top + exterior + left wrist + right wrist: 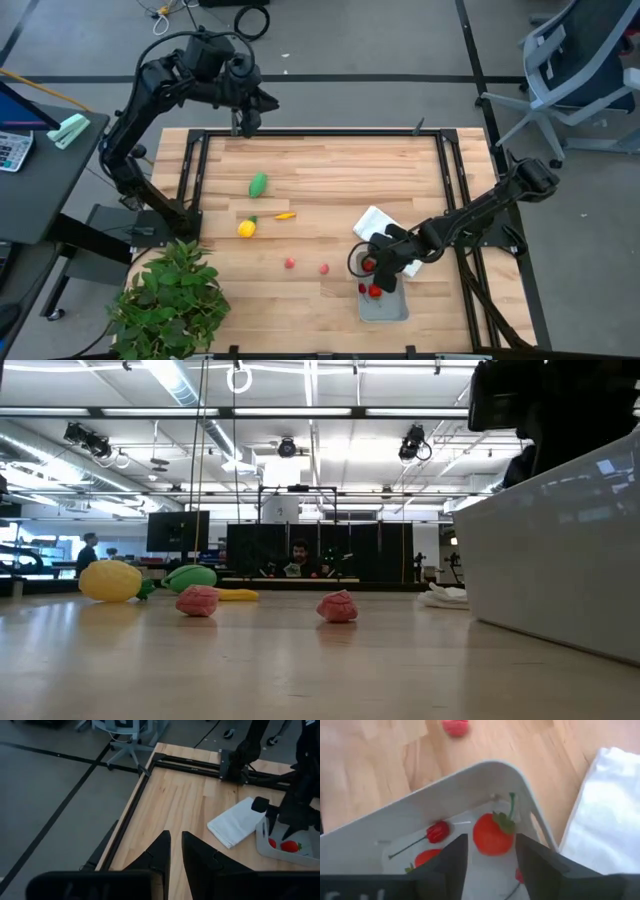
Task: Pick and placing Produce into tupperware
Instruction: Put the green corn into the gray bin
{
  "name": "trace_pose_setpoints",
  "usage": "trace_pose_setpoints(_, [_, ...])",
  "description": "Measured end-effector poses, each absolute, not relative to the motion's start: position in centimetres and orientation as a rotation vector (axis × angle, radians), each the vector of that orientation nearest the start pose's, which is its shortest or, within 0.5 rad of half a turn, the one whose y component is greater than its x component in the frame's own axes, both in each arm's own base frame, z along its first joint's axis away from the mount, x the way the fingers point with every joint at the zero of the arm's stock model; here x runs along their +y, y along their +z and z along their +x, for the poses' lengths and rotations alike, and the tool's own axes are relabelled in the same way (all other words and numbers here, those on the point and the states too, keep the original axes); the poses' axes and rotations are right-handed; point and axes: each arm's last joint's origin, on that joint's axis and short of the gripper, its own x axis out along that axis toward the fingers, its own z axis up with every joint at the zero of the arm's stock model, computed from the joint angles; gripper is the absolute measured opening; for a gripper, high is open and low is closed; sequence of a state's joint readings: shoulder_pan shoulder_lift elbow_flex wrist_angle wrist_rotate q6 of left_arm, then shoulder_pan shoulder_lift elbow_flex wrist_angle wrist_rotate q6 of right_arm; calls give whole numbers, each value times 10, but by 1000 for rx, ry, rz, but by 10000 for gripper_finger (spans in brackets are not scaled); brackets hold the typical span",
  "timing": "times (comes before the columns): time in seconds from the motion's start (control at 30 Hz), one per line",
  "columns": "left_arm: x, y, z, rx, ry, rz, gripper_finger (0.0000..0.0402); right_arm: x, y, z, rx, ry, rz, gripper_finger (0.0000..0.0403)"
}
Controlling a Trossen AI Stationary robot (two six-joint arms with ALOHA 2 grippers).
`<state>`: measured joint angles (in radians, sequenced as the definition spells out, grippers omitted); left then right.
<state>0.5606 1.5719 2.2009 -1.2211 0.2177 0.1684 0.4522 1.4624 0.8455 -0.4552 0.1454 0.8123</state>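
Note:
The pale grey tupperware (384, 304) sits near the table's near edge, right of centre, and holds several red pieces (492, 835). My right gripper (380, 268) hovers open just above it; in the right wrist view the fingers stand on either side of a red strawberry-like piece lying on the tupperware's floor. Two small red pieces (290, 263) (324, 268), the yellow lemon (246, 228), the orange-yellow piece (285, 215) and the green oval (258, 184) lie on the wood. My left gripper (245, 120) waits shut over the far edge.
A folded white cloth (380, 222) lies just beyond the tupperware, under my right arm. The leafy green plant (170, 295) stands at the near left corner. A black frame (320, 133) borders the table. In the low view the tupperware's wall (550, 560) fills the right side.

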Motion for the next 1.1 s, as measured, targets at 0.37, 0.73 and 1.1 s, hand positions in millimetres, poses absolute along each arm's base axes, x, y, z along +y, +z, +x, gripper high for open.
trace_pose_setpoints(0.37, [139, 475, 236, 846, 275, -155, 79, 88, 254, 257, 639, -291, 132, 187])
trace_pose_setpoints(0.73, [179, 400, 292, 1206, 462, -344, 176, 58, 322, 269, 372, -463, 100, 185])
trace_pose_setpoints(1.1, [190, 364, 319, 1321, 401, -322, 191, 56, 309, 270, 429, -478, 69, 183])
